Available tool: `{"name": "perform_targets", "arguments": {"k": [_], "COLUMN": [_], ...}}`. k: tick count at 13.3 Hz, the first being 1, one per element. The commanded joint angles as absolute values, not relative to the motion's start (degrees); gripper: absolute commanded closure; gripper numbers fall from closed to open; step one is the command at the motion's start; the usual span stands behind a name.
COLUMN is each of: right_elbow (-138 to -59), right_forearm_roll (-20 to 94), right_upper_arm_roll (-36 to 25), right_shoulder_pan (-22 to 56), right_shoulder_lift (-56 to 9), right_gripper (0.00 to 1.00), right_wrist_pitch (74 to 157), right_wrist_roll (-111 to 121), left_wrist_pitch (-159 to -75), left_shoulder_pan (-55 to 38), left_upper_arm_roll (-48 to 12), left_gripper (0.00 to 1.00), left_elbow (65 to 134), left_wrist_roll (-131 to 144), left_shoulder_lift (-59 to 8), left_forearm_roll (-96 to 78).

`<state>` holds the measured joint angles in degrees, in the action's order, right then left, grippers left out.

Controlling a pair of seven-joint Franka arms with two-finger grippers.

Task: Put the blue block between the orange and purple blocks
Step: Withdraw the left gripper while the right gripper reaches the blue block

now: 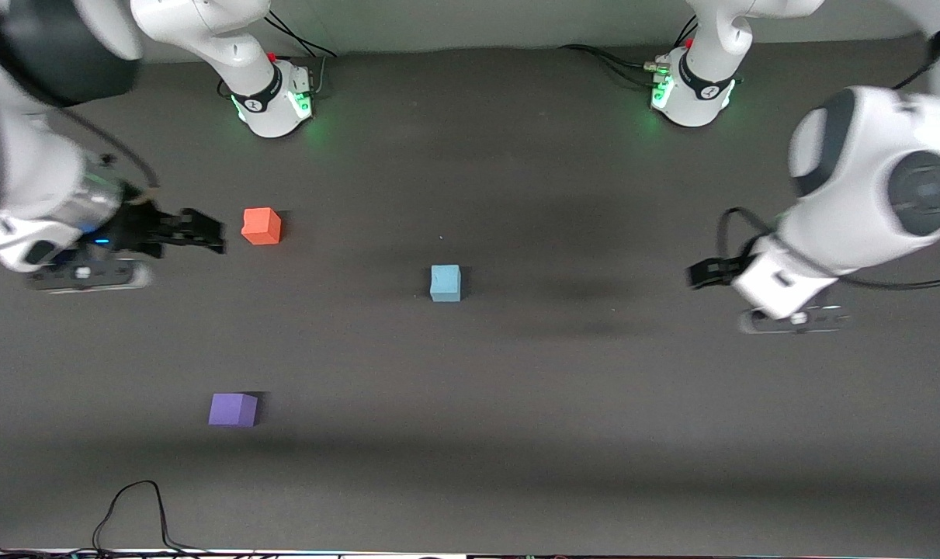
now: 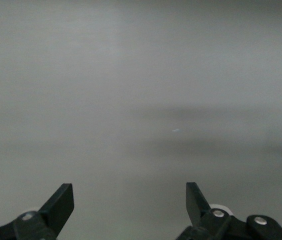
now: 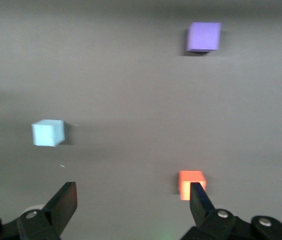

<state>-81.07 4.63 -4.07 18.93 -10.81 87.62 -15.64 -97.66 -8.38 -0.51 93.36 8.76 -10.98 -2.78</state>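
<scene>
Nothing done yet: blue block point(image 1: 445, 282) sat mid-counter, untouched, apart from orange block point(image 1: 261, 226) and purple block point(image 1: 233, 409) (both toward the right arm's end); right gripper point(image 1: 202, 231) and left gripper point(image 1: 701, 272) hovered with fingers spread, empty.

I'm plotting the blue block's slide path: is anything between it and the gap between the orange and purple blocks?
Nothing visible: only bare table lies between the blue block and the gap between the orange block and the purple block.
</scene>
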Motion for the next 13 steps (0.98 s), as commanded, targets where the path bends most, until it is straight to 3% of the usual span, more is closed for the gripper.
{"name": "perform_targets", "arguments": {"k": [1,4,7,11,13], "right_elbow": [-71.5,-61.2,-62.0,-76.0,-81.7], "right_forearm_roll": [6.2,6.5,6.7,7.6,7.5], "right_upper_arm_roll": [-4.5,-3.8,-3.8,-3.8,-3.8], "right_shoulder_pan": [26.5,35.2,38.5,40.5,40.8], "right_shoulder_lift": [-19.2,-27.7,-29.6,-29.4,-30.0], "right_gripper": [0.0,0.0,0.0,0.01,0.01], "right_wrist_pitch": [86.5,87.3,89.5,100.9,107.5], "right_wrist_roll": [-27.1,-39.8,-40.3,-39.9,-39.9], "left_wrist_pitch": [-95.3,-92.4,-90.2,-90.1,-89.7], "left_shoulder_pan": [-2.9,0.4,0.9,-1.2,-5.3], "left_upper_arm_roll": [-1.2,-1.1,-1.1,-0.4,3.7], "left_gripper": [0.0,0.0,0.0,0.0,0.0], "left_elbow": [96.4,96.3,96.3,96.1,95.8], "left_wrist_roll": [-0.1,-4.8,-4.7,-3.6,-3.5], "left_shoulder_lift": [-5.9,-2.0,1.0,2.3,2.8], "left_forearm_roll": [-2.0,-1.9,-1.1,1.0,1.0]}}
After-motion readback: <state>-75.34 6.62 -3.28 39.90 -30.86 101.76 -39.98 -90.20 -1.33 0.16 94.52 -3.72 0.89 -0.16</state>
